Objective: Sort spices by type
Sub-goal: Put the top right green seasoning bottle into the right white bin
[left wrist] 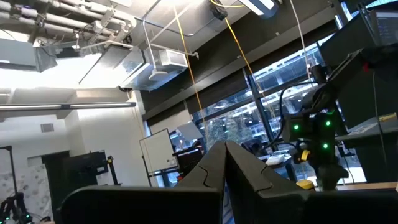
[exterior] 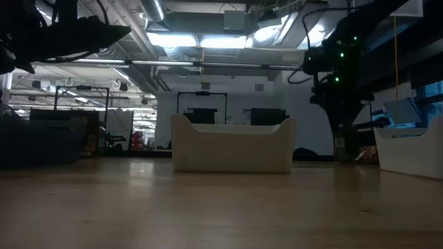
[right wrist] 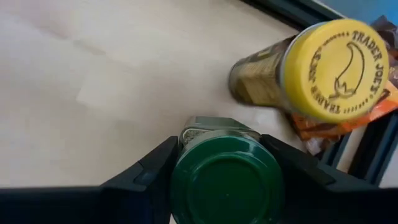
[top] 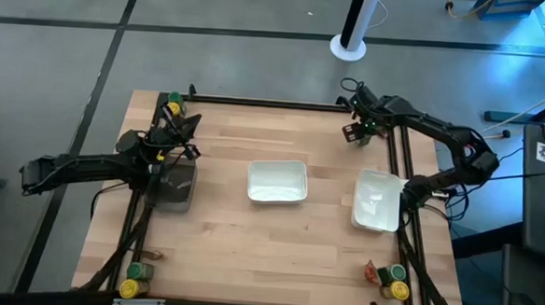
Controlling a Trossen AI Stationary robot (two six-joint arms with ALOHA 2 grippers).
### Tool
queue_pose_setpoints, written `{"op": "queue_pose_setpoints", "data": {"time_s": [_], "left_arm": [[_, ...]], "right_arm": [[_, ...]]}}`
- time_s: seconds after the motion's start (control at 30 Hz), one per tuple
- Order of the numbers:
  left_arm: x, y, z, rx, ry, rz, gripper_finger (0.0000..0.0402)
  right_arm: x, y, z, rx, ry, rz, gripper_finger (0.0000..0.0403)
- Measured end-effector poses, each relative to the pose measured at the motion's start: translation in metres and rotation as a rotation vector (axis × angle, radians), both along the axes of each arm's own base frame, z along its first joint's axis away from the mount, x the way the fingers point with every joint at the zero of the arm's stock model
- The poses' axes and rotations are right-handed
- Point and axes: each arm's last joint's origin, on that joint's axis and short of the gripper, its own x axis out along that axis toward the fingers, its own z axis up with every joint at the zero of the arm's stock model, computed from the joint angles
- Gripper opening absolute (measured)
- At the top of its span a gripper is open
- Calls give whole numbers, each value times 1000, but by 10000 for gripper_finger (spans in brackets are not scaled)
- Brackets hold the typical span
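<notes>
My right gripper (top: 357,131) is at the table's far right corner, pointing steeply down, shut on a green-lidded spice jar (right wrist: 227,183). Right beside it a yellow-lidded jar (right wrist: 323,68) stands on the wood, with a red-orange packet (right wrist: 329,127) lying against its foot. My left gripper (left wrist: 227,171) is shut and holds nothing; it hangs above the far left of the table (top: 185,127), tipped upward. More spices sit at the far left corner (top: 172,101), the near left corner (top: 135,278) and the near right corner (top: 389,280). My right gripper pinches the green-lidded jar at its top, with one finger (right wrist: 149,177) on each side of the green lid (right wrist: 186,186). The fingers come from above, slanting down, along the upright jar. The lid hides the jar's foot, so I cannot tell whether it stands on the table.
A white tray (top: 277,183) lies at the table's middle and a second one (top: 377,199) by the right edge. A clear grey bin (top: 173,187) stands at the left, under my left arm. A black frame rail (top: 266,101) runs along the far edge.
</notes>
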Motion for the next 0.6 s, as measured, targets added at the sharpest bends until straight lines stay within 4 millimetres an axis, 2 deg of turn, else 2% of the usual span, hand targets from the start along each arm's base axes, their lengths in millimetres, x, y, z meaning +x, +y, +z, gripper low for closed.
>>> {"op": "queue_pose_setpoints", "data": {"time_s": [0.3, 0.6], "left_arm": [[0, 0, 0, -1, -1, -1, 1], [0, 0, 0, -3, -2, -2, 1]], "right_arm": [[10, 34, 42, -8, -16, 88, 205], [0, 86, 75, -13, -91, 123, 206]]}}
